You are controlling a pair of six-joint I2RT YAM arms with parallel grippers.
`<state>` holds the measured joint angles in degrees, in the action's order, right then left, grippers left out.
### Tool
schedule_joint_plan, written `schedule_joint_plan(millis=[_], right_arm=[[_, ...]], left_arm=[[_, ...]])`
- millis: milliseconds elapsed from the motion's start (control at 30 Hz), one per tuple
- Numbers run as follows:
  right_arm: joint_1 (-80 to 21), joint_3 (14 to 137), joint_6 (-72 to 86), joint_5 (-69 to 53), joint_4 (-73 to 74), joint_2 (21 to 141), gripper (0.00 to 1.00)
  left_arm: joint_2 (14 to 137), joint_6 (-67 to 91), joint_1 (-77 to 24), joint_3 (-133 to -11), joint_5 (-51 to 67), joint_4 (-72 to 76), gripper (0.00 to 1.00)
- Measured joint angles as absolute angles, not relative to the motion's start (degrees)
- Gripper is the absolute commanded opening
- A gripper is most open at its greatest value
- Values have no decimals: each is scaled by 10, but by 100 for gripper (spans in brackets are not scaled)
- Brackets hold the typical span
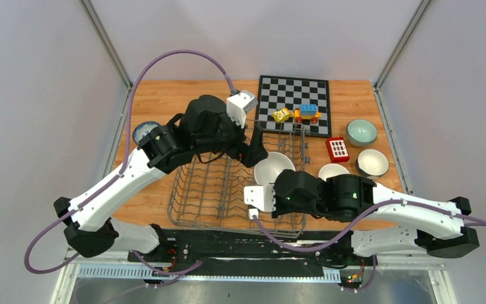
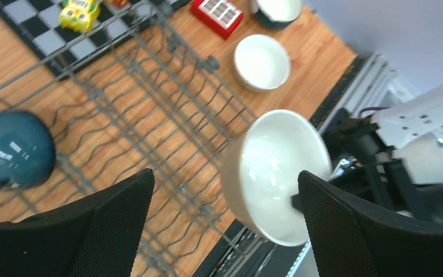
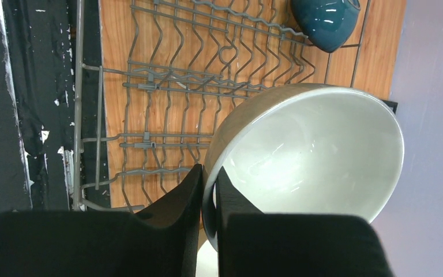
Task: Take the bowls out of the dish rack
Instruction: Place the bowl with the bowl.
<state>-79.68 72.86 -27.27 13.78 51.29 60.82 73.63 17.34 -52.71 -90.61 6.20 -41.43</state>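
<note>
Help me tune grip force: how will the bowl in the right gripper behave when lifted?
The bowl looks glossy, so it may slip where the right gripper pinches only its rim. Held at one edge, it will likely want to pivot. It seems rigid ceramic, probably chipping if knocked against the dish rack.

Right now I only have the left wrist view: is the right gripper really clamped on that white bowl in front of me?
Observer: Yes. The right wrist view shows the right gripper shut on the white bowl at its rim, one finger inside, one outside.
Operator: Other bowls in the rack besides the teal bowl?
Observer: From above, none on the dish rack where its wires are exposed; the left arm covers part of it.
Operator: Anything outside my frame?
Observer: A blue-and-white bowl on the table, left of the rack.
</note>
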Motion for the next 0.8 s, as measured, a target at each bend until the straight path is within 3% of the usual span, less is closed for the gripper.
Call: schedule_joint_plan(millis=[800], right_arm=[[-832, 771, -285, 207, 553, 662, 0]], left_arm=[[841, 135, -624, -978, -177, -564, 61]])
